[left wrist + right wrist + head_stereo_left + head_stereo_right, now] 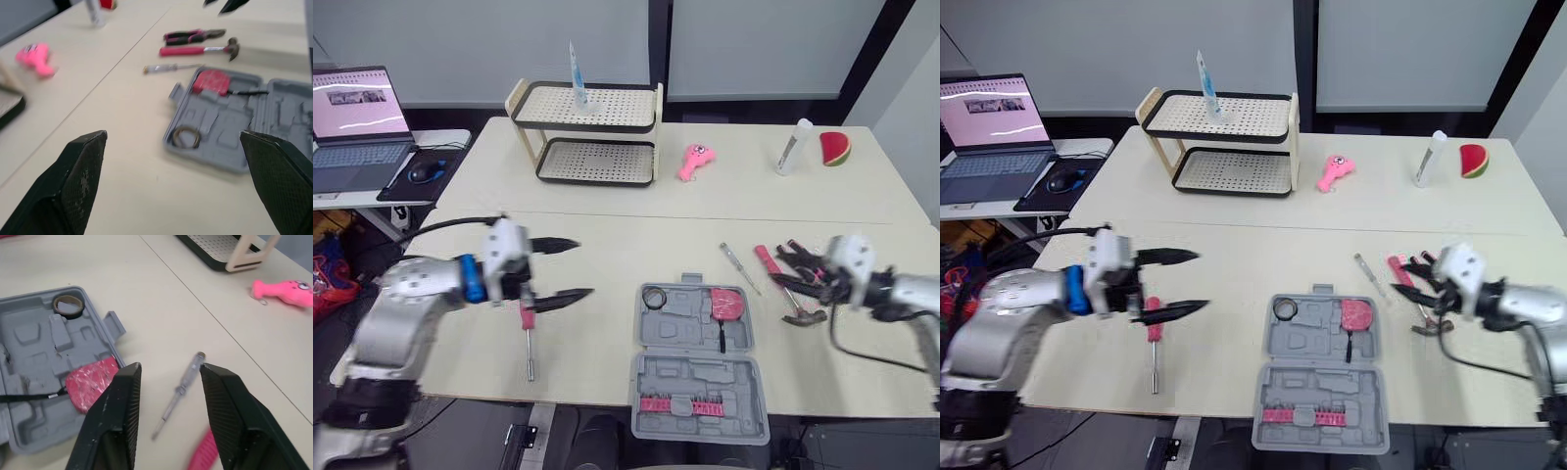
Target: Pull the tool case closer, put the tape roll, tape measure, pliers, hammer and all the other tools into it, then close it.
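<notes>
The left gripper point(570, 267) has its jaws spread wide and holds nothing. It hangs above the bare table point(607, 235), to the left of the tool case point(705, 377). Just below it lies a pink-handled driver point(528, 333) with its metal shaft pointing toward the near edge.

The right gripper point(170, 372) has its jaws moderately apart, also empty. It sits over the cluster of tools to the right of the case. From the head camera its fingers overlap the pliers point(193, 35), though I cannot tell whether they touch. The hammer point(195, 50) lies just beside the pliers, and a clear-handled screwdriver point(181, 384) lies between them and the case.

The case lies open and flat near the front edge of the table, with both grey halves showing. The tape roll point(68, 314) sits in the far left corner pocket. The pink tape measure point(93, 382) rests in the far right part (its black strap trails across the tray). A row of pink bits point(680, 403) fills the near half.

Further back stand a two-tier rack point(592, 162), a pink toy point(695, 162), a white tube point(793, 147) and a watermelon slice point(835, 149); a laptop point(357, 122) sits on a side desk to the left
</notes>
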Controlling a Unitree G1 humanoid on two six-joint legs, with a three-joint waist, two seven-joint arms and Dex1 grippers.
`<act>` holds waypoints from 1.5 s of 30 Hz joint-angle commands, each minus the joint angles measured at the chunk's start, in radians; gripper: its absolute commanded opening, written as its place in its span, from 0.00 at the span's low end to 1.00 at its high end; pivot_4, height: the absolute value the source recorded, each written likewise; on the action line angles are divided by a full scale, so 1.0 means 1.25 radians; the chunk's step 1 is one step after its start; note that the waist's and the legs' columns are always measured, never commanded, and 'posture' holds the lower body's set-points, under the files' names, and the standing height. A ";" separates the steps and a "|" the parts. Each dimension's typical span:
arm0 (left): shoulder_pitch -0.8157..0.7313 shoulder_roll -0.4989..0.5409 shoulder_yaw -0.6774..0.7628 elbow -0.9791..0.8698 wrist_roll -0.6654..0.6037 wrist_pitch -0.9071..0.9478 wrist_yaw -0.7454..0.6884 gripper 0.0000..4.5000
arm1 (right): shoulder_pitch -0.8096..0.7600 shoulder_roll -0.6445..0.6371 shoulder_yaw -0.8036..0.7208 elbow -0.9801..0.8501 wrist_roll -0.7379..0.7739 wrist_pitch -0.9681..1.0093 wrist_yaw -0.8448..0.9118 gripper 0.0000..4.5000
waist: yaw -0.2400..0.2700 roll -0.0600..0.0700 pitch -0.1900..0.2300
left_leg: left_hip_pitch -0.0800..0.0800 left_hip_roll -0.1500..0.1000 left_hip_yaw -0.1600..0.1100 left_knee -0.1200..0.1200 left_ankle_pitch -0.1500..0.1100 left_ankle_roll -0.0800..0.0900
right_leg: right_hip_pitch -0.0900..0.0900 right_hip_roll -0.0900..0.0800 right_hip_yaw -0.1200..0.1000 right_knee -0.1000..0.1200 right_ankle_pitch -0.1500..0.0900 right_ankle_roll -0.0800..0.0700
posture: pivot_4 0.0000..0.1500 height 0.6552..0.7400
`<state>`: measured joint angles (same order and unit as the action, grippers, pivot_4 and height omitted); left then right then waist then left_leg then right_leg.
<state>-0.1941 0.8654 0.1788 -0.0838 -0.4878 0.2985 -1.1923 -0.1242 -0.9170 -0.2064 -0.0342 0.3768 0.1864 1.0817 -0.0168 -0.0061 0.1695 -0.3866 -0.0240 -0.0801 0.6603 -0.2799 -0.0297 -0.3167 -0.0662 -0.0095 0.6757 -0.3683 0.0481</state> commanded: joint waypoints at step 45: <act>0.004 -0.039 -0.085 -0.129 0.045 -0.032 0.054 1.00 | 0.072 -0.026 -0.050 0.065 -0.078 -0.017 -0.061 0.99 | 0.001 0.000 0.001 | -0.002 -0.001 0.001 0.002 0.000 0.000 | -0.001 -0.003 0.000 0.001 0.000 0.000 | 1.00 1.00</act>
<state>-0.1541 0.8282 0.0846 -0.1900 -0.3996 0.2569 -1.1266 -0.0207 -0.9601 -0.2230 0.0151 0.2748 0.1772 1.0323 -0.0159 -0.0062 0.1708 -0.3900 -0.0248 -0.0790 0.6630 -0.2797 -0.0301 -0.3179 -0.0691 -0.0098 0.6774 -0.3683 0.0481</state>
